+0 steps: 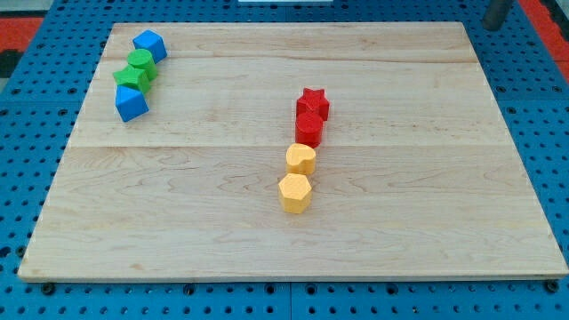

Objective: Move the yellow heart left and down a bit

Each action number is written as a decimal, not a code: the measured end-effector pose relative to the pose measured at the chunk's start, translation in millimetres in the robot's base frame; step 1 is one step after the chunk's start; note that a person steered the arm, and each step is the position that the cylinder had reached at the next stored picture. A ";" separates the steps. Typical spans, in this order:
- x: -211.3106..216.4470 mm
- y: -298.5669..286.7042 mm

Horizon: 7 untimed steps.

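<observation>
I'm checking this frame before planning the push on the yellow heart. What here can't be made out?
- My tip: the rod is cut off by the camera view's top edge at the right, off the board; its very end and height are unclear.
- Yellow heart: it seems to touch the red block above it; any gap is too small to judge.
- Two green blocks: their shapes are too small to tell.

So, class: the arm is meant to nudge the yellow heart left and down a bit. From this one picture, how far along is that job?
Nothing looks done. The yellow heart sits mid-board in a column, under the red blocks and right above the yellow hexagon. Nothing is in hand: my tip is at the view's top right, off the board and far from every block. Left: bring the tip to the heart's upper right and push.
</observation>
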<state>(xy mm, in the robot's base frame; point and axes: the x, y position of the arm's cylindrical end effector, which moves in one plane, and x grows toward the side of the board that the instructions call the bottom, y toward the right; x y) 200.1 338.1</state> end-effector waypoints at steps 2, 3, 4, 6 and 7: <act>0.0 0.2; 5.0 -1.0; 6.0 6.3; 6.4 -4.2; 7.9 -5.3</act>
<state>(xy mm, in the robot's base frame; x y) 208.0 332.8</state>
